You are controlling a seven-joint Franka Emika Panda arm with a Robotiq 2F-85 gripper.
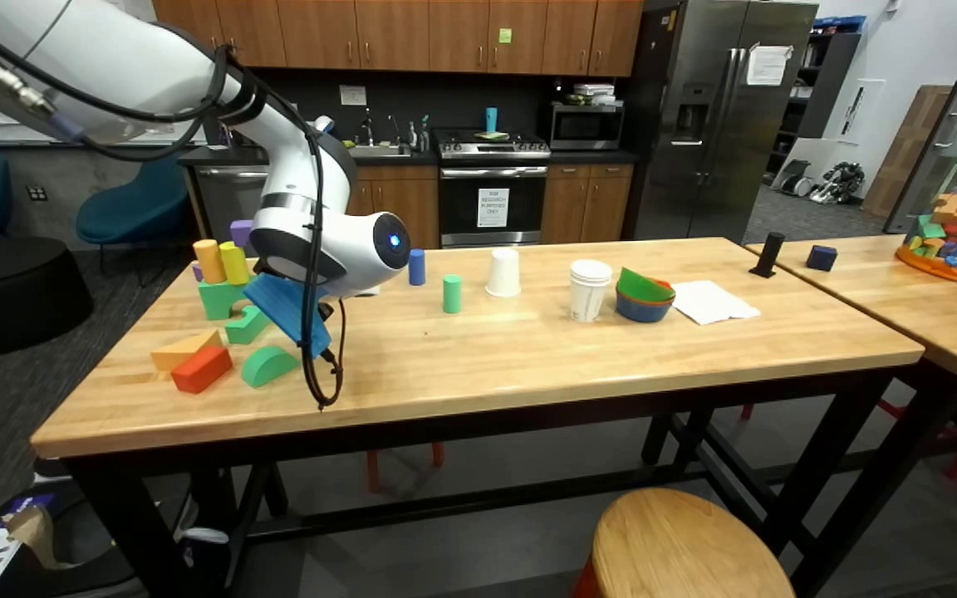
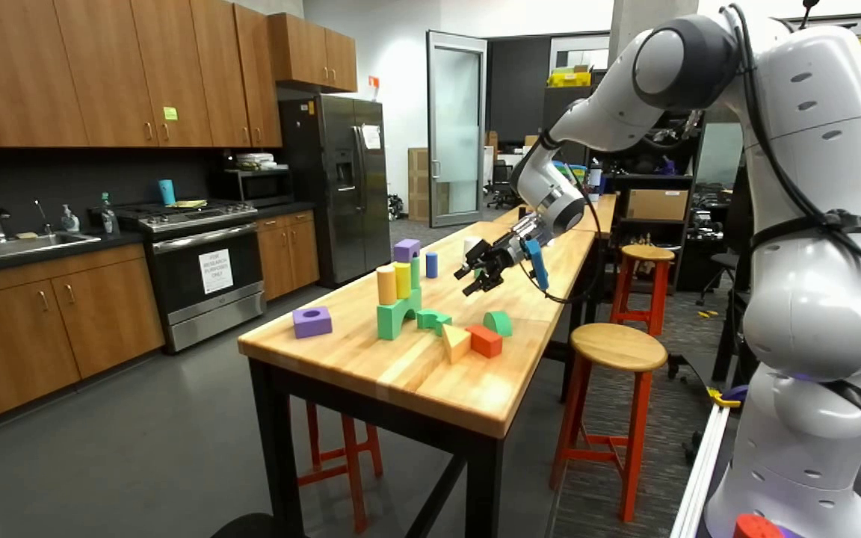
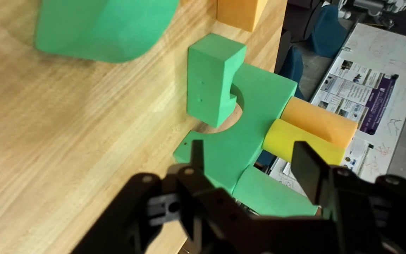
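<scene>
Black fingers point(image 3: 196, 155) of the gripper point(image 3: 248, 148) stand spread apart above the wooden table point(image 2: 371, 366), clear of every block. Ahead of them rises a green arch point(image 3: 247, 135) carrying an orange cylinder point(image 3: 319, 121), a yellow cylinder point(image 2: 403, 282) and a green cylinder point(image 3: 273, 192); a purple block point(image 2: 406, 249) appears to rest on the green one. Lower than the gripper, a notched green block point(image 3: 208, 81) sits by the arch's opening, near an orange wedge point(image 2: 456, 344), a red block point(image 2: 486, 341) and a green half-round point(image 2: 498, 323).
</scene>
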